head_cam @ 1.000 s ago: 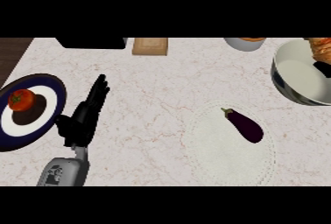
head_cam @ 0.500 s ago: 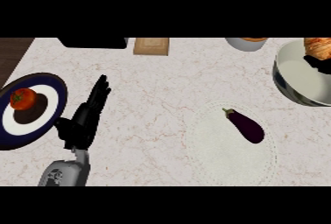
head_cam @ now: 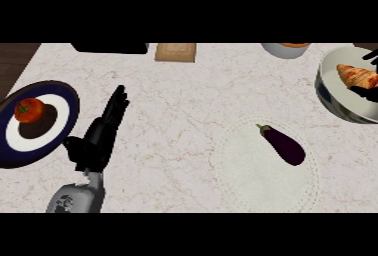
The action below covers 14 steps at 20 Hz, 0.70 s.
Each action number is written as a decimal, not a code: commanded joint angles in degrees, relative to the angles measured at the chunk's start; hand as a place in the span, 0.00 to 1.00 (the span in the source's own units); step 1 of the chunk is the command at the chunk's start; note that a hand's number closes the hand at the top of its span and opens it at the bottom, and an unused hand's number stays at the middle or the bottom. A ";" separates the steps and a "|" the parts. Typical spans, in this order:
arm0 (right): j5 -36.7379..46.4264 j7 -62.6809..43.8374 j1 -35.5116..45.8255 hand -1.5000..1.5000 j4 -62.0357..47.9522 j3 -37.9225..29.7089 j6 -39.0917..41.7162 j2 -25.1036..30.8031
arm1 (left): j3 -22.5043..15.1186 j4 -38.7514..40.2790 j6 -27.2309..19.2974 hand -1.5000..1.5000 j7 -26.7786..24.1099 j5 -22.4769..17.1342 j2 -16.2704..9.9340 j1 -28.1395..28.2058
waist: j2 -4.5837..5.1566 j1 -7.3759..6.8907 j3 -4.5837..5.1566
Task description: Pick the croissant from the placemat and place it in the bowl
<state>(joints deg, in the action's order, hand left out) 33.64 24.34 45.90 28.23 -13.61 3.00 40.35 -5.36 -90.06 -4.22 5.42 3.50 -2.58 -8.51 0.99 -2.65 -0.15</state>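
Left edge: dark plate (head_cam: 15, 150) with white ring, a tomato (head_cam: 29, 110) on it. Not part of the job, just a distractor parked out of the way.

Left hand (head_cam: 100, 137) lies just right of the plate, fingers straight and pointing up-bench, holding nothing. Reads as resting: the work is on the far side, so this arm has no reason to be in play.

Top edge of the bench (head_cam: 170, 100): a dark box (head_cam: 111, 47), a tan packet (head_cam: 176, 51), and further right a cup (head_cam: 284, 49). All well apart from the work zone.

Centre-right: pale round placemat (head_cam: 251, 175), with an eggplant (head_cam: 282, 145) lying diagonally on its upper right part. No croissant on the mat.

Far right: croissant (head_cam: 356, 76) is inside the bowl (head_cam: 332, 100), against the upper part of the basin. Right hand (head_cam: 365, 92) shows only as dark bits at the frame edge, right beside the croissant; cannot tell whether its fingers are open or closed, or touching it.

Judgement: placement looks done or nearly so. If the hand is in contact, what's left is to let go and clear the rim.
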 commanded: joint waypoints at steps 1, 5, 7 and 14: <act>-0.62 5.17 2.82 0.00 -8.27 -0.56 5.53 0.72 | 0.76 0.96 0.57 0.50 0.41 -0.22 -0.62 -1.62 | 0.19 -0.23 -0.04; -2.39 12.34 3.36 0.00 -11.66 -2.23 9.17 0.99 | -0.33 1.80 -1.07 0.50 -0.84 1.35 0.91 -1.38 | 0.18 -0.12 -0.08; -4.86 14.11 4.41 0.00 -12.34 -4.57 10.63 0.73 | -0.51 1.60 -0.99 0.50 1.42 1.46 0.88 -3.04 | 0.03 0.24 -0.08; -11.58 15.48 7.76 0.00 -14.67 -12.21 10.70 4.22 | -0.39 0.44 -0.74 0.50 0.01 0.85 1.15 -0.10 | -0.20 0.45 -0.02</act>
<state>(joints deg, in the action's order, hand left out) 24.93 39.65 51.61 15.28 -22.68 12.86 43.40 -4.13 -88.94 -3.69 5.61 2.96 -2.93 -9.52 0.93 -2.34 -0.20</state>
